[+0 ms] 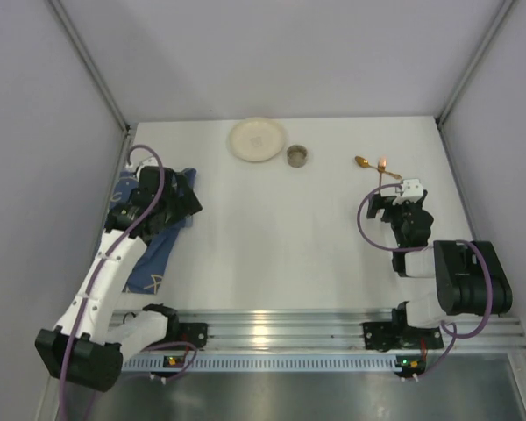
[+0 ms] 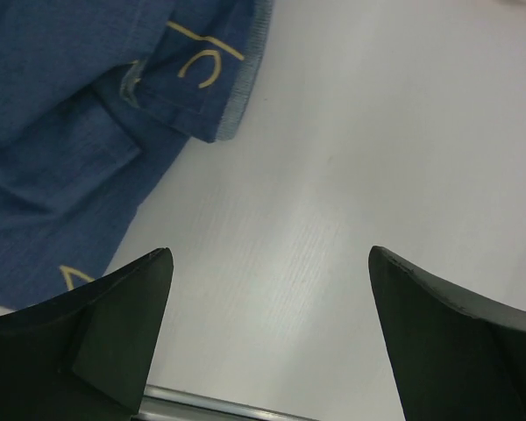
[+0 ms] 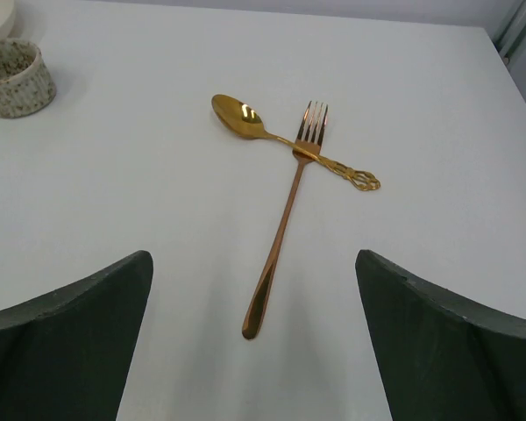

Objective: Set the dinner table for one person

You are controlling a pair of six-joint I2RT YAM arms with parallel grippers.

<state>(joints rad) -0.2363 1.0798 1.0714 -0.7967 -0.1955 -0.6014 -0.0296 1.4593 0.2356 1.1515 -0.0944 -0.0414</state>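
Note:
The dinner table [image 1: 280,237] is a white top with a ribbed rail along its near edge. A cream plate [image 1: 257,139] and a small speckled cup [image 1: 296,156] sit at the back. A gold spoon [image 3: 237,116] and a gold fork [image 3: 285,219] lie crossed at the back right, the spoon's handle over the fork's neck. My right gripper [image 3: 252,289] is open and empty, just short of the fork's handle end; it also shows in the top view [image 1: 396,195]. My left gripper [image 2: 272,263] is open and empty over bare table beside the blue cloth [image 2: 61,132].
The blue cloth with cream outlines [image 1: 158,241] lies crumpled along the left edge under my left arm. Grey walls close in the table at the left, back and right. A metal rail [image 2: 210,405] shows beneath my left gripper.

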